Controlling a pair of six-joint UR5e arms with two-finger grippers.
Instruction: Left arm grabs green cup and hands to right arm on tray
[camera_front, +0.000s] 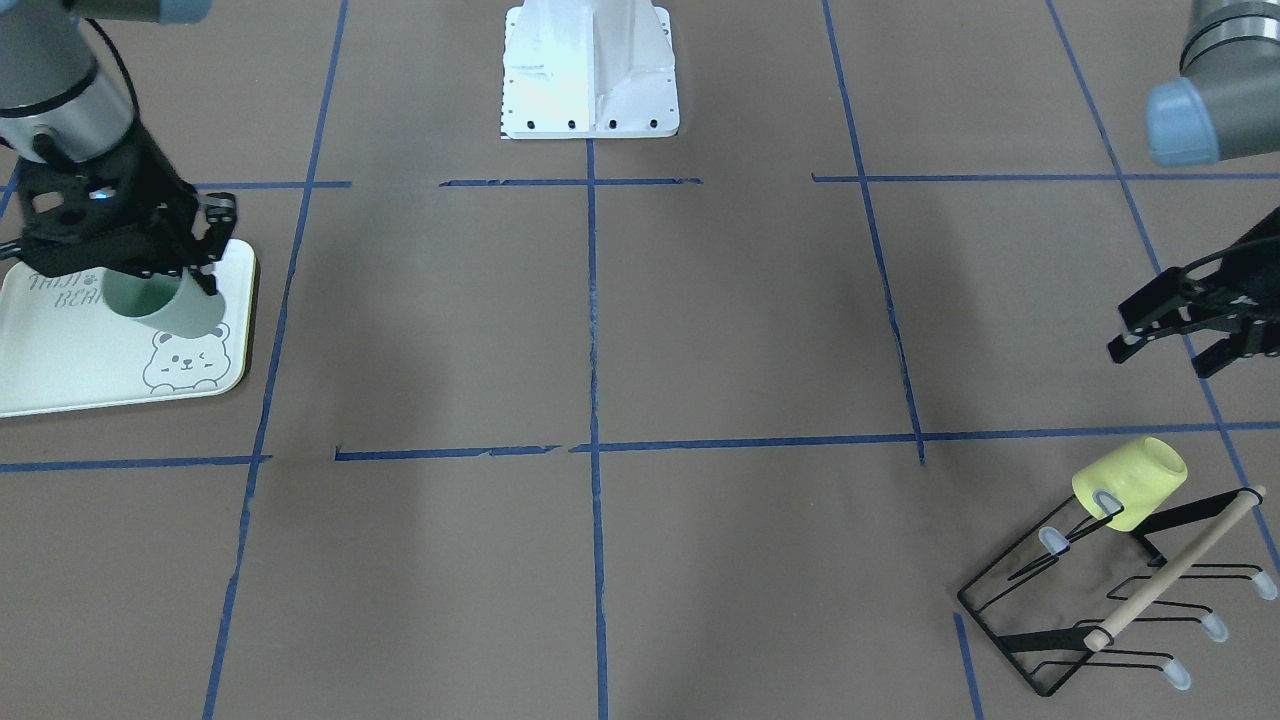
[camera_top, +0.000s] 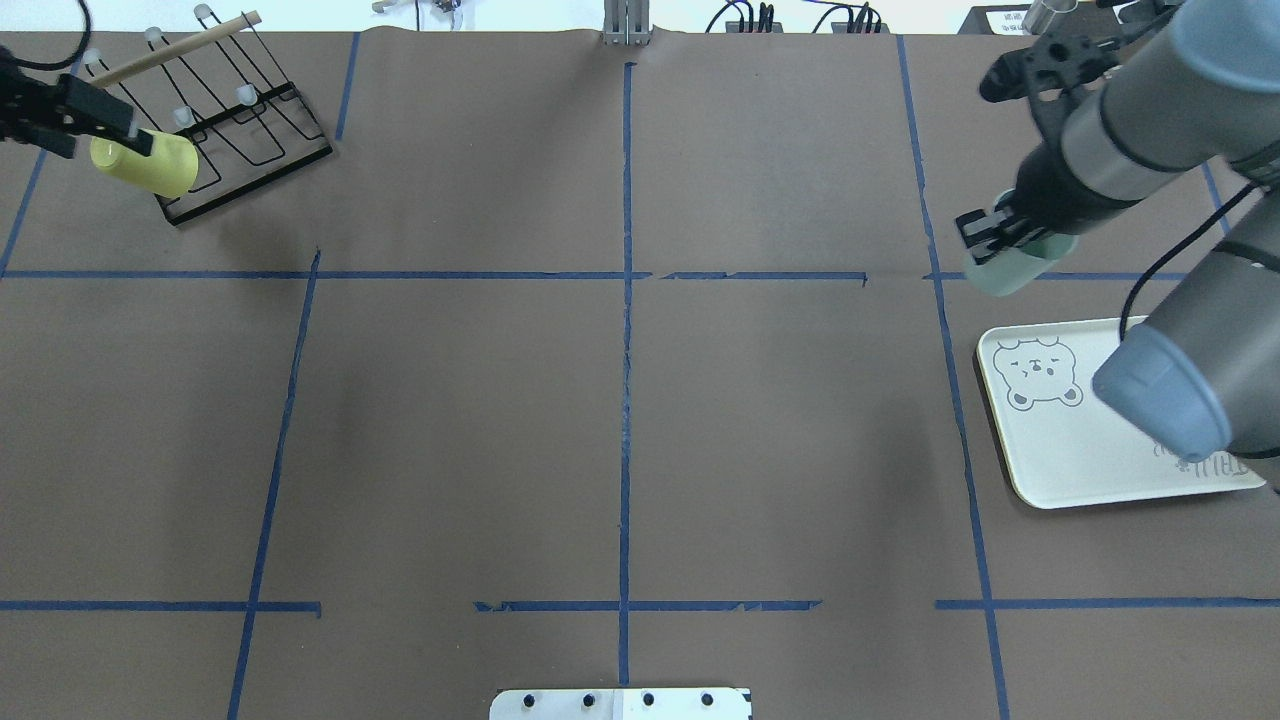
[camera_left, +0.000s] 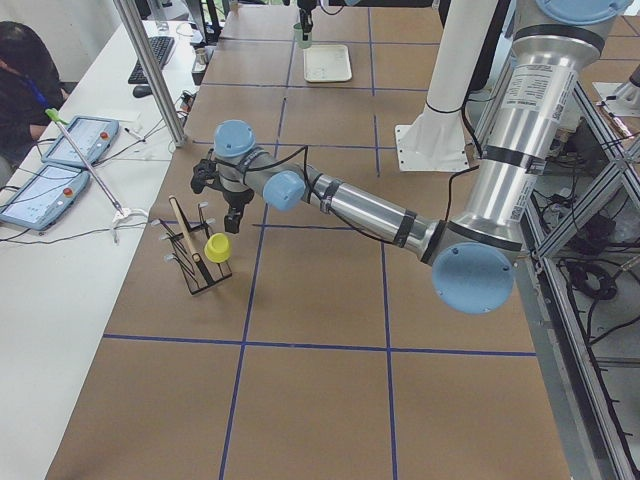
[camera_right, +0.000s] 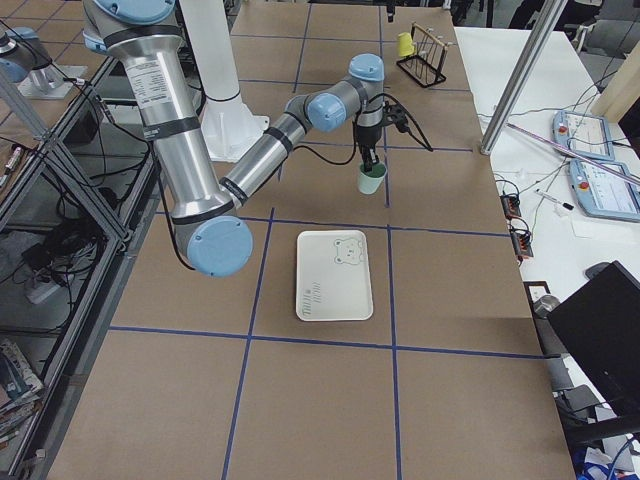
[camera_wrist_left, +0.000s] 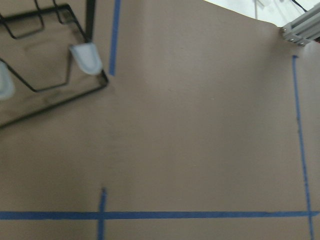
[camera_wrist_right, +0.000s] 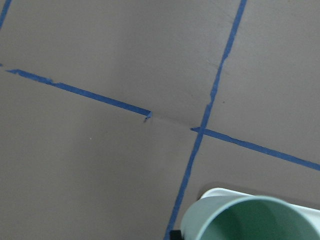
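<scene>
My right gripper (camera_top: 990, 240) pinches the small glossy mint-green cup (camera_top: 1012, 275) by its wall for lowering onto the flat cream bear-print tray (camera_top: 1060, 460). My left gripper (camera_front: 1160, 355) is spread open, empty.

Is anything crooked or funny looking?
The green cup hangs tilted in the right claw, not yet on the tray. The yellow cup sits tipped on the black rack. Nothing spilled or broken.

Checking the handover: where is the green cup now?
Overhead view, far right: the green cup is held in the right gripper, just beyond the far edge of the tray.
</scene>
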